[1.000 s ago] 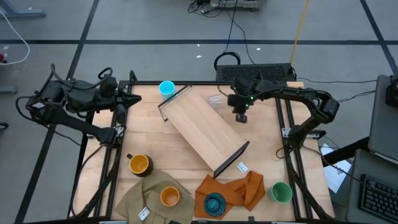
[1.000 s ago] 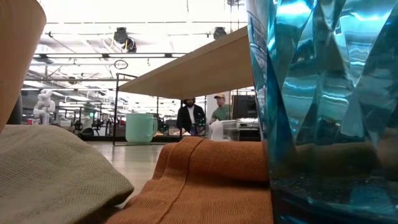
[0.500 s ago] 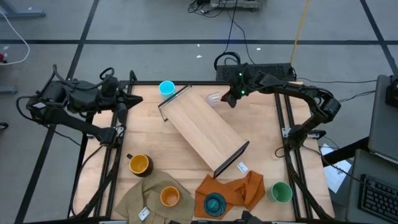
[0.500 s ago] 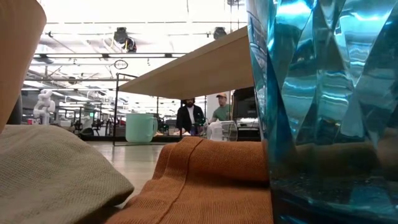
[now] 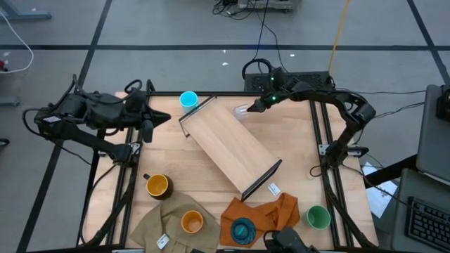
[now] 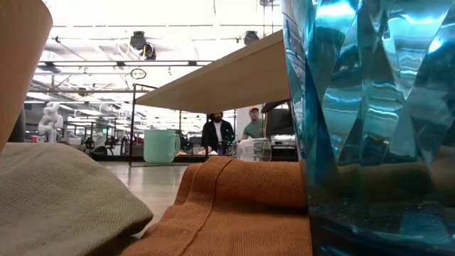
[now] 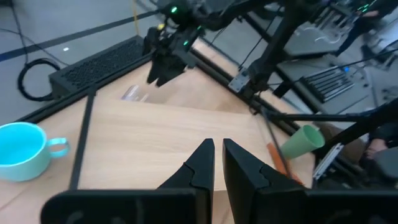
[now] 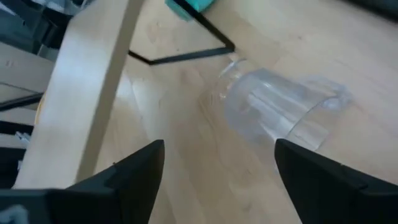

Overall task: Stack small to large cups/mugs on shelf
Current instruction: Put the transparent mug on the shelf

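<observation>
Step in hand: pickup approach. Right gripper [image 8: 214,165], fingers spread and empty, faces the clear glass tumbler [image 8: 280,109] lying on its side at table's 12 o'clock (beside the light-wood shelf [image 5: 232,147]). Next: straddle it, close.

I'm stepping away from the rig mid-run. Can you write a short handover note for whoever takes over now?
Right end effector: open, aimed at the clear tumbler, which lies on its side on the table by the shelf.
Left end effector: shut, empty, at the table's left edge.
Light-blue mug by the shelf's far end. Dark mug, orange cup, teal cup and green cup along the near edge.
Done: nothing on the shelf.
Left: all six cups.
</observation>
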You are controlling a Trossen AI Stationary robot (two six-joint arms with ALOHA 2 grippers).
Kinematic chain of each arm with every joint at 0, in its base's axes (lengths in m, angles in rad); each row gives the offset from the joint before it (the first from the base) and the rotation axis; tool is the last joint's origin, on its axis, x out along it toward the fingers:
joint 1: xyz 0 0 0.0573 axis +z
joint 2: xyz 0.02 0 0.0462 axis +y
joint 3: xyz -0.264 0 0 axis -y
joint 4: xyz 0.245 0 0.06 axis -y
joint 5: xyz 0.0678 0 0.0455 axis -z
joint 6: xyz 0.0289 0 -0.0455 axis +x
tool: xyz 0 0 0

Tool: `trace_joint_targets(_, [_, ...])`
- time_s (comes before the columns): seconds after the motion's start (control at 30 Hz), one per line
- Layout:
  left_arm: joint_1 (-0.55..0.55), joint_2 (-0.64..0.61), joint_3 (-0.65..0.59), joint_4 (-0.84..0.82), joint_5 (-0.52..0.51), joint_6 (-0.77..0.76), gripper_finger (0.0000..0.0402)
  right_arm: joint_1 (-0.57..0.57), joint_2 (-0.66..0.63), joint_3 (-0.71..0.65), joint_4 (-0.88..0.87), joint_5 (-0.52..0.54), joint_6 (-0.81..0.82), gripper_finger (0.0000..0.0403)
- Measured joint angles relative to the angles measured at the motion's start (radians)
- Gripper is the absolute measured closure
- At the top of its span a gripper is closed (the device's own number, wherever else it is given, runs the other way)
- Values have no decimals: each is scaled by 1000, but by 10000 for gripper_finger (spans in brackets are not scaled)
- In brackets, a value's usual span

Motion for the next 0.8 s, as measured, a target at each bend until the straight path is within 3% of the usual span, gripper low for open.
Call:
trace_joint_targets(0.37, [0, -2, 0, 62, 23, 1, 369, -35, 55, -49, -12, -28, -78, 116])
trace_joint_targets(0.63, [0, -2, 0, 62, 22, -6, 369, -76, 56, -234, 330, -155, 85, 117])
trace_joint_targets(0.8, [0, -2, 0, 62, 16, -15, 369, -65, 55, -278, 499, -188, 170, 117])
